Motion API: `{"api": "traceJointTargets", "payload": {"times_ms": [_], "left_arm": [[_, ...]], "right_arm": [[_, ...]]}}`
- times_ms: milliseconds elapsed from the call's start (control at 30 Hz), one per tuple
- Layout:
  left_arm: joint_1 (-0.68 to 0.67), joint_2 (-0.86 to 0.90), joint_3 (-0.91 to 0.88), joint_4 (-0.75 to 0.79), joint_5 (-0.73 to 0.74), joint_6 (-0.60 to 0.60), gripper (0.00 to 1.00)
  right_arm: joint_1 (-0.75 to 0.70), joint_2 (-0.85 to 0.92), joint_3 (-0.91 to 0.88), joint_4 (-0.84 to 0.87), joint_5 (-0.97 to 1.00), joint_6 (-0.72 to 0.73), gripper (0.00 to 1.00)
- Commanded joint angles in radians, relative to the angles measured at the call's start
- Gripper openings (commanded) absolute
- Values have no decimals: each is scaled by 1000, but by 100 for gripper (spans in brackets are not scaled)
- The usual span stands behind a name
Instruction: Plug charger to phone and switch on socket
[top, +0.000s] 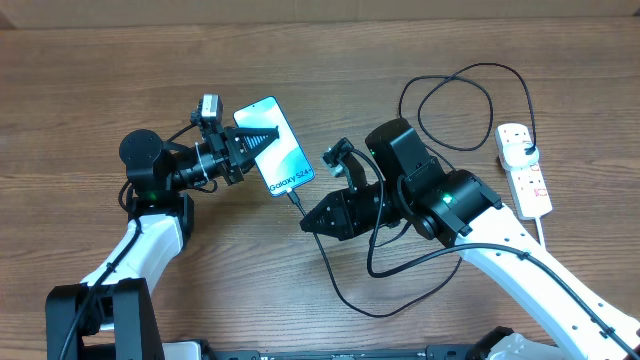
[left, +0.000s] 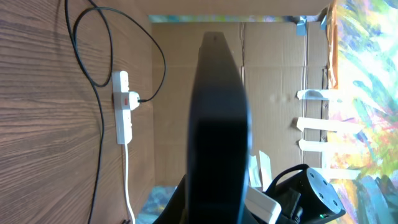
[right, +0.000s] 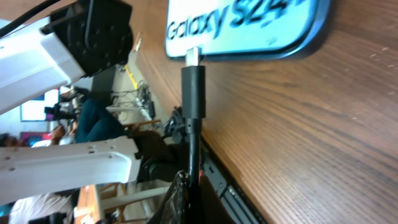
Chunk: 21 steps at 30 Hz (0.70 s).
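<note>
The phone (top: 278, 152), with its light blue "Galaxy S24+" screen up, lies at an angle left of centre. My left gripper (top: 260, 137) is shut on its left long side; in the left wrist view the phone (left: 217, 124) fills the middle as a dark slab. My right gripper (top: 308, 221) is shut on the charger (top: 297, 199) just behind its plug. In the right wrist view the charger plug (right: 193, 90) has its metal tip at the bottom edge of the phone (right: 242, 25); how deep it sits I cannot tell. The white socket (top: 527, 175) lies far right with a white plug in it.
The charger cable (top: 345, 295) loops from the socket across the back right and curls in front of my right arm. The socket also shows in the left wrist view (left: 124, 112) with its white lead. A cardboard wall stands behind the table.
</note>
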Motion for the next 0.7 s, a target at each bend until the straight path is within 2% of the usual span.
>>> {"api": "traceJointTargets", "payload": {"times_ms": [0,433,667], "left_arm": [[-2,-8,25,8,31,25,4],[-2,-8,25,8,35,45,4],[-2,-8,25,8,28,105,4]], "right_arm": [[2,-26,20,1,69,-4,4],[2,-26,20,-77,111,-34,4],[2,-31,20,-81,36,-66,4]]}}
